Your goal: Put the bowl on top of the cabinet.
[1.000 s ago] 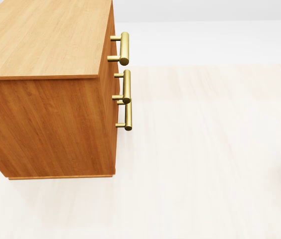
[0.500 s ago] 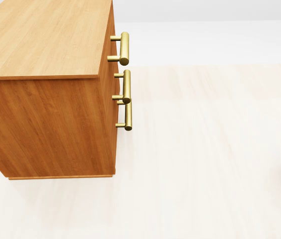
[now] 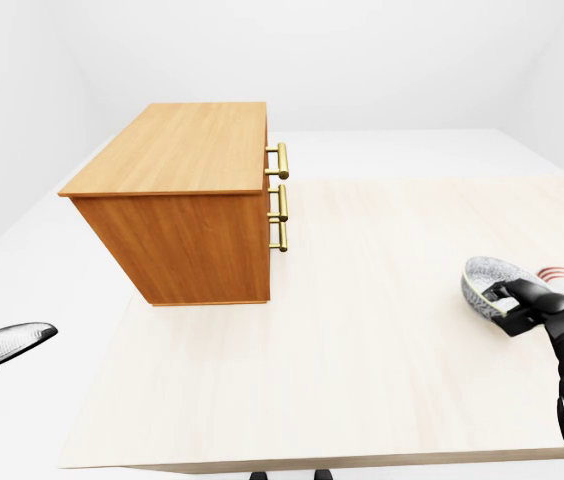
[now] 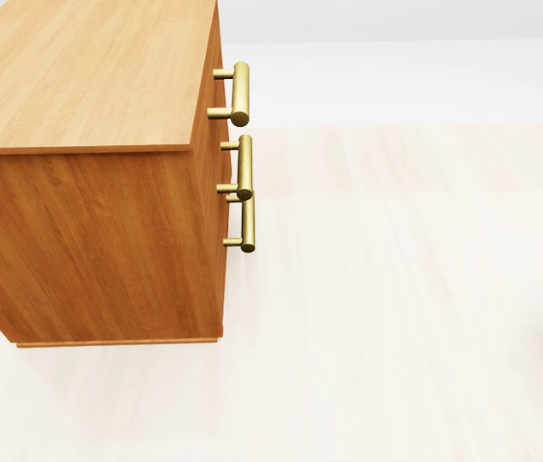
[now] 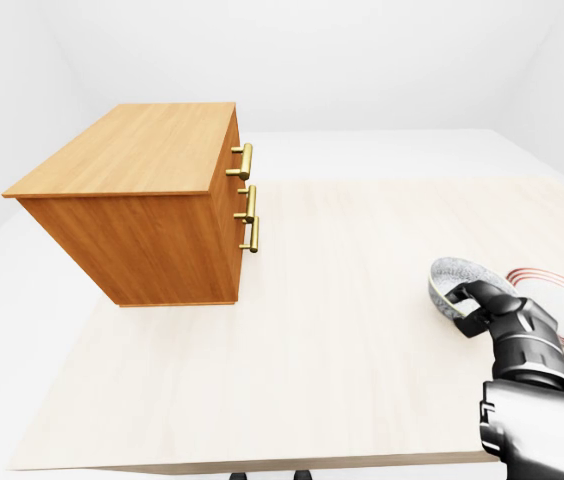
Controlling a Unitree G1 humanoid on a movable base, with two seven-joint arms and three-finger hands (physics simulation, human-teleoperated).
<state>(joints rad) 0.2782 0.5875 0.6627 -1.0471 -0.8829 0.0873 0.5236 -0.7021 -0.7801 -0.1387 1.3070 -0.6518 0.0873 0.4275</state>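
bowl (image 5: 457, 272) has shifted back left; right hand (image 5: 504, 313) grips its rim.

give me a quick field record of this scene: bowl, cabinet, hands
bowl: right side of table, tilted, rim gripped by right hand
cabinet: left side of table, three brass handles facing right, bowl not yet on it
left hand: left-eye view's lower left, off the table, grip unclear
plate: red-ringed, right of bowl
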